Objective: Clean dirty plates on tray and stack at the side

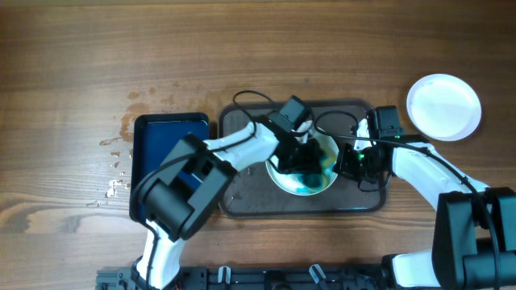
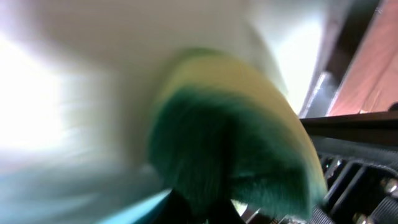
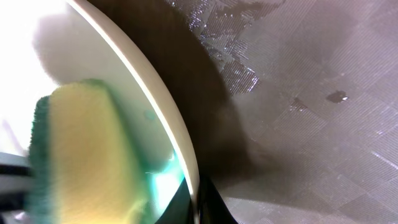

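Firmly, the left pincer (image 1: 303,153) clamped a sponge (image 2: 230,137) on the dirty plate (image 1: 322,180) beneath it. The right pincer (image 1: 350,161) pinched that plate's rim over the tray (image 1: 242,201).

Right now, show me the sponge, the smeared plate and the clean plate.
sponge (image 3: 87,149), right wrist view, yellow face.
smeared plate (image 1: 310,187), overhead view, teal-stained lower part.
clean plate (image 1: 443,106), overhead view, middle.

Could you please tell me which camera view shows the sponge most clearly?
The right wrist view: the sponge is somewhat blurred there, yellow with a green edge, against the plate. The left wrist view shows it close but more blurred. Overhead, the left gripper hides most of it.
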`<state>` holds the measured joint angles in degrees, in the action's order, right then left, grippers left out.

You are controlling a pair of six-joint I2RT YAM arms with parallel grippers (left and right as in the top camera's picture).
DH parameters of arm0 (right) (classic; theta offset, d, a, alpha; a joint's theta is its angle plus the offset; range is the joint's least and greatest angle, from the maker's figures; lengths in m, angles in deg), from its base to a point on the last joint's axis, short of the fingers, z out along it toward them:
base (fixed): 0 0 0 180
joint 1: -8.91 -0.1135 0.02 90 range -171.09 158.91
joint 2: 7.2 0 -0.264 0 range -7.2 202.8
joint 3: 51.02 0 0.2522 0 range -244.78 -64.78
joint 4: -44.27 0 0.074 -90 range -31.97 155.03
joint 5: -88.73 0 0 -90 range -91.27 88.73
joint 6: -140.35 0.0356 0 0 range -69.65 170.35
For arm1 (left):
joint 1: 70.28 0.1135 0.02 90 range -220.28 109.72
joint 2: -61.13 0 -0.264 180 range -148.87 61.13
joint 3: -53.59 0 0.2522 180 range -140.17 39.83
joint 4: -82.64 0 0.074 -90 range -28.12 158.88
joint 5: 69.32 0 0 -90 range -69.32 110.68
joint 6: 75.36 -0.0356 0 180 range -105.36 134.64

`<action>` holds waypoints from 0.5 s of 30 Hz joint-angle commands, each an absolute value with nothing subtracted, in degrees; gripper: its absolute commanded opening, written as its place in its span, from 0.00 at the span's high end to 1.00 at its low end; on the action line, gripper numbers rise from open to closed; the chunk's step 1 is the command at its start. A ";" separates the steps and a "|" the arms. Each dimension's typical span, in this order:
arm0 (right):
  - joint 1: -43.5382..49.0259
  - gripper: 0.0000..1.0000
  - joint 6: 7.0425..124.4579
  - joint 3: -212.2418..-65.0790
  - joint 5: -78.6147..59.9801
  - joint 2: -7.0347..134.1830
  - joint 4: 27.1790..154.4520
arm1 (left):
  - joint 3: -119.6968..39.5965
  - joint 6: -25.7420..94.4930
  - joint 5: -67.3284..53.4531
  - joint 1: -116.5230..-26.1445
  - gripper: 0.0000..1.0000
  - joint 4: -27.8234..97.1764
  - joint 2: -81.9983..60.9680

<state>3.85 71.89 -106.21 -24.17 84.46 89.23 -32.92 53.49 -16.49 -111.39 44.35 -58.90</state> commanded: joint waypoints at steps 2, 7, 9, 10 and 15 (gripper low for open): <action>3.50 0.96 71.48 -105.65 -23.38 85.22 90.39 | -30.70 49.56 -8.21 -101.94 0.96 37.46 -61.52; 3.50 0.96 71.45 -105.65 -23.38 85.22 90.26 | -30.70 43.85 -0.69 -97.44 0.96 33.59 -61.52; 3.50 0.96 71.37 -105.65 -23.38 85.22 90.30 | -30.70 40.55 4.21 -97.73 0.96 33.49 -61.52; 3.50 0.96 71.35 -105.65 -23.40 85.22 90.43 | -30.70 39.74 6.59 -98.14 0.96 33.62 -61.52; 3.50 0.96 70.27 -105.65 -23.36 85.22 91.57 | -30.70 37.27 12.69 -100.59 0.96 36.76 -61.52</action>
